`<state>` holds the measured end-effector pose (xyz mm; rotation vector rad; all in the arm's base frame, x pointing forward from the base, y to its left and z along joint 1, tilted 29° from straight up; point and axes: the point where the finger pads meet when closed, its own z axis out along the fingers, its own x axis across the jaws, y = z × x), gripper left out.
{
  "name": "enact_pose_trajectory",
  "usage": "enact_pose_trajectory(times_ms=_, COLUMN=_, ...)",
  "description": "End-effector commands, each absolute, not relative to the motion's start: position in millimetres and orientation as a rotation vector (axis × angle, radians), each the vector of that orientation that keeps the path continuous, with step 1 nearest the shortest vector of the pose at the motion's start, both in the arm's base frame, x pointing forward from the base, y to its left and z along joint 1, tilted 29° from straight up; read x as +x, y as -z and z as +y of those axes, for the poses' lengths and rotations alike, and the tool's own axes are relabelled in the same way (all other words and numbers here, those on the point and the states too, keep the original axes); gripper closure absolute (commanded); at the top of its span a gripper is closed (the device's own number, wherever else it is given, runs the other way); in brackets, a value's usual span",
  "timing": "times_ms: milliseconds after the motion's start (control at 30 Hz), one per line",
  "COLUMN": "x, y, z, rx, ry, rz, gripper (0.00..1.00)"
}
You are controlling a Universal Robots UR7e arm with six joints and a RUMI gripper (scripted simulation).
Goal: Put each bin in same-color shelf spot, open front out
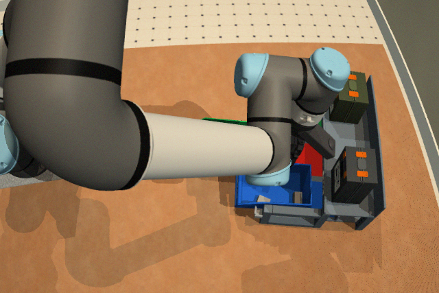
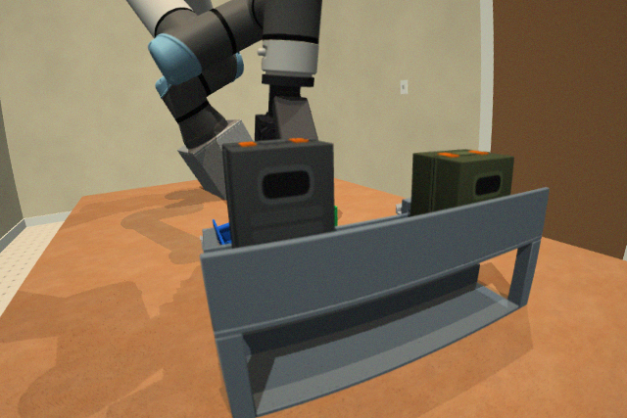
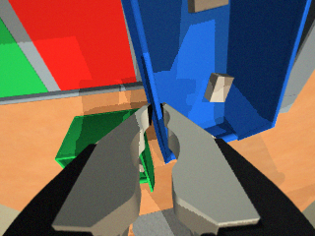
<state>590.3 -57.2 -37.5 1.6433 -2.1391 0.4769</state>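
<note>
The blue bin (image 1: 278, 186) sits at the shelf's (image 1: 354, 176) front, at the end beside the red mark (image 1: 310, 158). In the wrist view the bin (image 3: 221, 64) holds small tan parts (image 3: 218, 88). My gripper (image 3: 156, 104) is shut on the bin's thin side wall, which stands between the fingers. A green bin lies on the table just beside the fingers. The red mark (image 3: 74, 44) and the green mark (image 3: 20, 69) show on the shelf floor. In the top view the arm hides the gripper and most of the green bin (image 1: 223, 120).
A dark grey case (image 1: 354, 172) and an olive case (image 1: 349, 98) stand on the shelf's top board. From behind, the shelf (image 2: 374, 271) and the grey case (image 2: 278, 191) hide the gripper; only a corner of the blue bin (image 2: 222, 233) shows.
</note>
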Motion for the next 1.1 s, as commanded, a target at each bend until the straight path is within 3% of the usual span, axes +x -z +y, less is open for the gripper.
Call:
enact_pose_trajectory(times_ms=0, x=591.4, y=35.1, z=-56.1, rx=1.647, ry=-0.485, rz=-2.139, gripper=1.00)
enact_pose_trajectory(times_ms=1067, x=596.0, y=34.4, z=-56.5, rx=1.650, ry=-0.490, rz=-2.141, gripper=1.00)
